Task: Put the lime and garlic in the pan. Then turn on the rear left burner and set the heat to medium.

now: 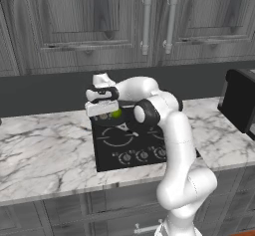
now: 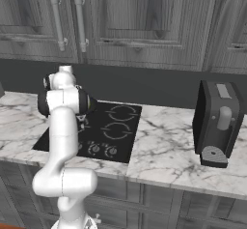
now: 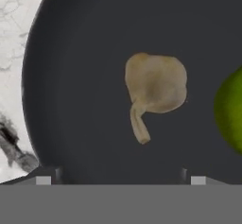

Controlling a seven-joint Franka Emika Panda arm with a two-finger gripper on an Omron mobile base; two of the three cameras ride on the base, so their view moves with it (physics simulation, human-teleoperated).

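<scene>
Looking down through the hand view, the tan garlic point(image 3: 156, 86) with its short stem lies on the floor of the black pan point(image 3: 80, 76). The bright green lime point(image 3: 231, 109) rests in the pan beside it, cut off by the frame's edge. My gripper point(image 3: 120, 178) hangs open just above them, with nothing between its fingertips point(image 3: 47, 176). From the left base view, the gripper point(image 1: 103, 114) points down over the pan point(image 1: 107, 122) at the rear left of the cooktop point(image 1: 129, 145), with the lime point(image 1: 116, 113) beside it. The rear left burner is hidden under the pan.
A row of small grey knobs point(image 1: 143, 155) runs along the cooktop's front edge. A black coffee machine point(image 2: 219, 121) stands on the marble counter point(image 1: 45, 145) to the right. Dark wooden cabinets point(image 1: 89, 16) hang above the backsplash.
</scene>
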